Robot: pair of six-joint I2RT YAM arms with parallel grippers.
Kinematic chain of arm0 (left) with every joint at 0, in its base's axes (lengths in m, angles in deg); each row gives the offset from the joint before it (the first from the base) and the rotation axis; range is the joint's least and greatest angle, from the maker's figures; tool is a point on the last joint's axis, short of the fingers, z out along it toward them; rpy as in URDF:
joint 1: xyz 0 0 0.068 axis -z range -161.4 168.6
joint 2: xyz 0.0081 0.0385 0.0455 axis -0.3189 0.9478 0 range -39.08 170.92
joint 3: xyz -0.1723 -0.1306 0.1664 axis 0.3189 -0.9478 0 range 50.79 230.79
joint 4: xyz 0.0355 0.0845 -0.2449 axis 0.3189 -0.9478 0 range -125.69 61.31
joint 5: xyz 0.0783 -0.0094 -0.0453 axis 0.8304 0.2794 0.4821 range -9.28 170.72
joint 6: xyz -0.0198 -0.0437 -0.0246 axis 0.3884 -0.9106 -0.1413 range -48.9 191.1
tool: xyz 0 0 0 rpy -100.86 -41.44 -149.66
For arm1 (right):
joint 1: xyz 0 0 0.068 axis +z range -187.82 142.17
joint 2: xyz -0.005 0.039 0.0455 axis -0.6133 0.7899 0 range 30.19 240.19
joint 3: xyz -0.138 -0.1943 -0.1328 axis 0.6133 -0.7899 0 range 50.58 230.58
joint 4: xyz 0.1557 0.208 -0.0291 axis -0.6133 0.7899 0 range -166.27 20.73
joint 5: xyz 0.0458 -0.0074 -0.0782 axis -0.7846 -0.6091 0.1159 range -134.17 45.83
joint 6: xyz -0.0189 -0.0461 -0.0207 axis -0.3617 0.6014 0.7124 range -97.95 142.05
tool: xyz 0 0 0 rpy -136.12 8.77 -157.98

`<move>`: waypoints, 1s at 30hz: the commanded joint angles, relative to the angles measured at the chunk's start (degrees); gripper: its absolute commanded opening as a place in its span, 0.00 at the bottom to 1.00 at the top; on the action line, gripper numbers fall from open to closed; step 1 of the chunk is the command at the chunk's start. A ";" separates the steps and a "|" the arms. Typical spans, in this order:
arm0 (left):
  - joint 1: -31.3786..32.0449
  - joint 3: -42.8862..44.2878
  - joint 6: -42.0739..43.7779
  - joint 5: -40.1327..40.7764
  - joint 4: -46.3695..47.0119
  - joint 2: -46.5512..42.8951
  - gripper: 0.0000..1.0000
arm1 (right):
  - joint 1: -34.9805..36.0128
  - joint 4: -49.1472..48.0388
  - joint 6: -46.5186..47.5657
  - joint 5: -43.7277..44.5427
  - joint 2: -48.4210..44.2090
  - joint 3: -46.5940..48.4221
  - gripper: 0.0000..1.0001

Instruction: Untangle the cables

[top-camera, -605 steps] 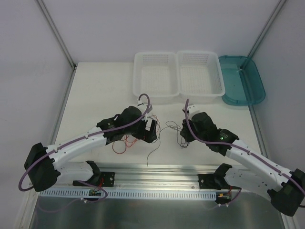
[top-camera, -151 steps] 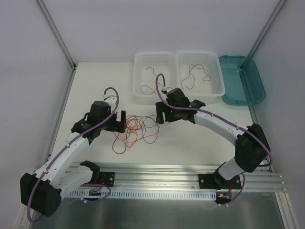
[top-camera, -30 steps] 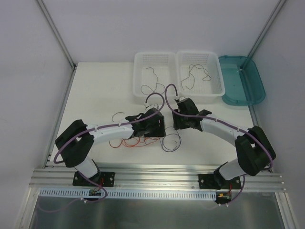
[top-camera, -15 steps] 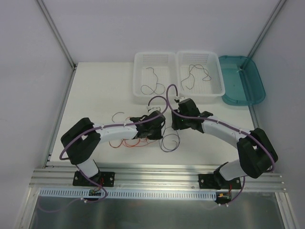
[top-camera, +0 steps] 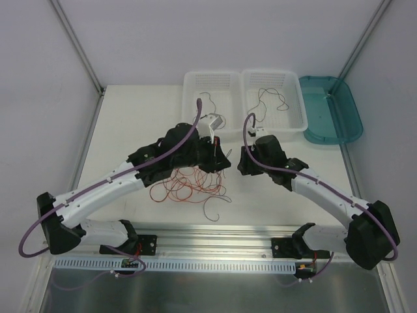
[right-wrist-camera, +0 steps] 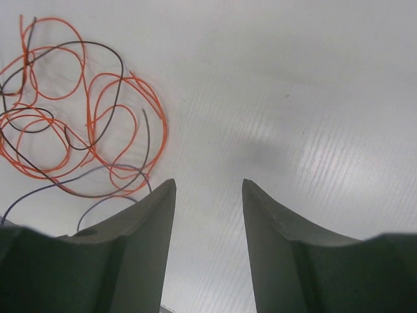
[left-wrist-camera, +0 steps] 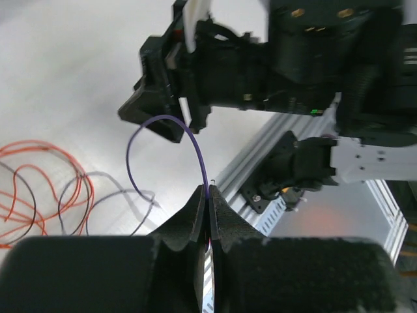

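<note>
On the table [top-camera: 130, 124], most cables [top-camera: 189, 186] lie tangled; a basket [top-camera: 296, 98] already holds one dark wire [top-camera: 272, 96]. The left gripper [left-wrist-camera: 207, 190] is clamped on a purple wire [left-wrist-camera: 161, 117]; the right gripper [right-wrist-camera: 208, 186] has its fingers apart, empty.

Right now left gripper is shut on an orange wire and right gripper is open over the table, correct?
No: the left gripper is shut on a purple wire, not an orange one, as the left wrist view shows. The right gripper is open over the table.
</note>
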 commanded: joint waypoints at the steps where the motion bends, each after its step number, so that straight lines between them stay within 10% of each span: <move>1: 0.39 5.75 6.51 -7.72 -4.25 -3.38 0.01 | -0.24 1.14 -0.37 1.97 -4.48 -0.54 0.49; 30: -1.63 25.62 16.54 15.82 -11.46 -1.54 0.04 | 3.89 -13.09 8.77 -27.38 -27.08 -14.69 0.63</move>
